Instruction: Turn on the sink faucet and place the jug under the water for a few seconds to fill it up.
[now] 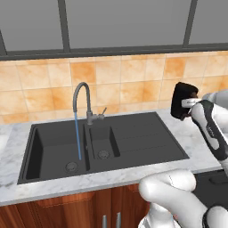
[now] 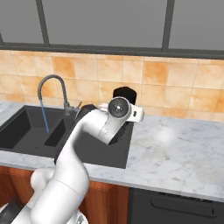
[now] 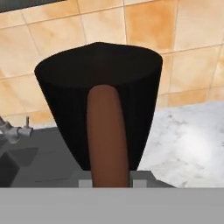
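The hand (image 1: 192,106) is clenched on the jug (image 1: 183,99), gripping it by its reddish-brown loop handle (image 3: 107,133) and holding it up in the air, clear of the bench (image 1: 202,147). In the hand view the handle runs straight up the middle of the jug's black, tapered body, with the flared rim at the top against the orange wall tiles (image 3: 148,26).

In the left base view the jug hangs above the marble bench just right of the sink (image 1: 147,133), near the tiled wall and well apart from the sink faucet (image 1: 82,100). In the right base view the jug (image 2: 125,95) sits behind the white wrist of the arm (image 2: 94,127), over the right end of the sink's ribbed drainboard (image 2: 122,146).

The faucet's grey gooseneck arches to the left over the large basin (image 1: 53,147), and its small lever handle (image 1: 101,113) at the base is tilted up to the right. The water (image 1: 78,136) falls as a thin blue stream from the spout down into the large basin, landing close to the round drain (image 1: 71,167). The small basin (image 1: 103,142) lies between the large basin and the drainboard.
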Tool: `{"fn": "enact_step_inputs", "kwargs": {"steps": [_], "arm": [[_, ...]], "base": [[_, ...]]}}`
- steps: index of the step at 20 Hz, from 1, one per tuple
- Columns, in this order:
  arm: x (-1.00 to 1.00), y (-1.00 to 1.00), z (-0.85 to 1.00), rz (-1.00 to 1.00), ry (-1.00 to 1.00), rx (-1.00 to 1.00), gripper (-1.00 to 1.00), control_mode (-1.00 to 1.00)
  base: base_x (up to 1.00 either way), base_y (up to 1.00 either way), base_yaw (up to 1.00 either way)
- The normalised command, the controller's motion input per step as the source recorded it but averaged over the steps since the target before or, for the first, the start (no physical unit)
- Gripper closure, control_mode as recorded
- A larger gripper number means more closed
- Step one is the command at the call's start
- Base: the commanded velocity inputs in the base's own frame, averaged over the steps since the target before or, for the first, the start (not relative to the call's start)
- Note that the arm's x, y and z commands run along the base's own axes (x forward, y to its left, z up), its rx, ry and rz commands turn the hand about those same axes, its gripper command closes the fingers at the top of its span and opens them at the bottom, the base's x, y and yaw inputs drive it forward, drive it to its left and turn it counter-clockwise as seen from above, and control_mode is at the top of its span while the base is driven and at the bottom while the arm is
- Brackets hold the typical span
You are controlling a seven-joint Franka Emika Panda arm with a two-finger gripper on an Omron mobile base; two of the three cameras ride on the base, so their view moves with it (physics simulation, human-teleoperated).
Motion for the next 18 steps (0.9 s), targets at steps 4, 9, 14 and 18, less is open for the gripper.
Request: {"fn": "enact_step_inputs", "kwargs": {"steps": [4,9,14,18], "arm": [[-0.33,1.00,0.58,-0.40,0.11,0.00,1.00,-1.00],[-0.25,1.00,0.35,-0.34,0.16,-0.02,1.00,-1.00],[-0.19,1.00,0.07,-0.23,0.22,-0.07,1.00,-1.00],[-0.12,1.00,0.00,-0.18,0.19,-0.06,1.00,-1.00]], "base": [[0.00,0.00,0.00],[0.00,0.00,0.00],[0.00,0.00,0.00],[0.00,0.00,0.00]]}}
